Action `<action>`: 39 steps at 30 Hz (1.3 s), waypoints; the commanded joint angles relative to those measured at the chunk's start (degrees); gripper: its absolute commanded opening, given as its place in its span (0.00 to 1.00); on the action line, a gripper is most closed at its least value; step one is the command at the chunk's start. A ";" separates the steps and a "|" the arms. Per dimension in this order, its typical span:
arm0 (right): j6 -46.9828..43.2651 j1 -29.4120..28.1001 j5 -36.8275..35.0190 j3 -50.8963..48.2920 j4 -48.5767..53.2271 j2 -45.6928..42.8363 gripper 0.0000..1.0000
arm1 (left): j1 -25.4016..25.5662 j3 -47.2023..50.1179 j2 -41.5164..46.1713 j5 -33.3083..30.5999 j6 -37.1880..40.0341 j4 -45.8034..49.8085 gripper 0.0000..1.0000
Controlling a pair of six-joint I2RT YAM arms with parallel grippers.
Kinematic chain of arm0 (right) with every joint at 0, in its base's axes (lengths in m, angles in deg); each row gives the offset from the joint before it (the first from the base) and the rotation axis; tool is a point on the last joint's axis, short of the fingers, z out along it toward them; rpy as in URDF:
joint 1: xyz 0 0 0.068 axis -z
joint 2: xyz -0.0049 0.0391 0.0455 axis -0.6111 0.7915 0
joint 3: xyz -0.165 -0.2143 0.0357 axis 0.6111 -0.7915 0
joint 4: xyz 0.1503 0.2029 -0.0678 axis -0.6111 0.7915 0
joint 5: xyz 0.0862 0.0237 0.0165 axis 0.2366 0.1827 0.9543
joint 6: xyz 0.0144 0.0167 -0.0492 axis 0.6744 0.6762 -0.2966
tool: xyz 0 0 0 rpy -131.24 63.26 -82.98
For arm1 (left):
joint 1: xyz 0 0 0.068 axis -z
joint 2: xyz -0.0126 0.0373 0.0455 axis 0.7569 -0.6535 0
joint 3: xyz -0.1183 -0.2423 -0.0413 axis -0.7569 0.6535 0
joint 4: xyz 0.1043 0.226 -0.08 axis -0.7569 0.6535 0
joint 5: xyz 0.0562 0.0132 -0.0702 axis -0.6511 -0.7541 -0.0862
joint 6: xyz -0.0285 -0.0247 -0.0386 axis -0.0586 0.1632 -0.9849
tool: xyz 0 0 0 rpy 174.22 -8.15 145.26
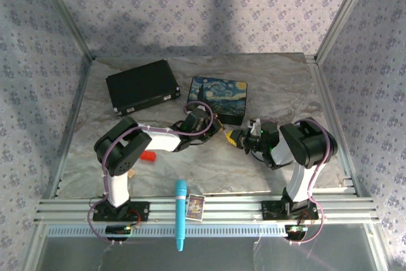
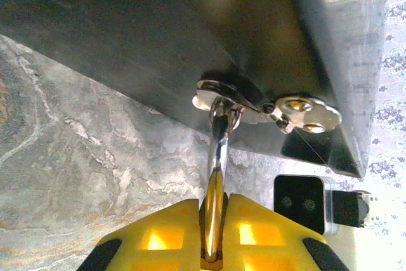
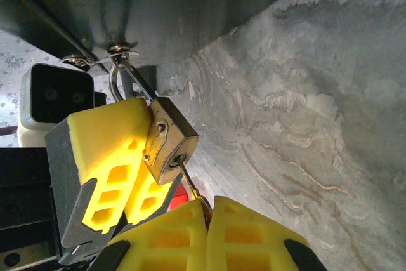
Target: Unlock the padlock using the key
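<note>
The top camera looked down from above and behind my bases, far off, taking in the whole table [image 1: 273, 87]; each wrist camera sat close behind its own jaws, facing along them; my left gripper [image 2: 214, 206] and right gripper [image 3: 206, 206] faced each other, so both near views shared the hasp [image 2: 254, 103] just beyond the fingertips.

Desk [image 1: 279, 87]: grey marbled top, with aluminium rails [image 1: 241, 207] along the near edge. Lying on it: one flat black case [image 1: 143, 85] at the far left, set askew to the desk edges; one painted box [image 1: 220, 98] with a blue and yellow swirling night-sky lid, just right of the case and apart from it; one small red object [image 1: 148, 156] at the near left, kind not legible. On the rails: one teal cylinder [image 1: 181, 214] lying crosswise; one small printed card pack [image 1: 195, 207] just beside it.
</note>
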 commanded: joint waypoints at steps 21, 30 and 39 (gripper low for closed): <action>8.52 5.60 13.64 7.87 -9.59 7.19 0.00 | 1.78 0.98 -0.72 8.27 -5.13 -11.32 0.00; 6.81 8.43 20.27 10.14 -3.75 7.71 0.00 | 1.99 0.90 -0.71 9.41 -3.85 -12.16 0.00; 5.66 11.44 18.99 8.73 -4.20 8.27 0.00 | 2.79 -0.09 -1.06 10.91 -2.14 -11.22 0.00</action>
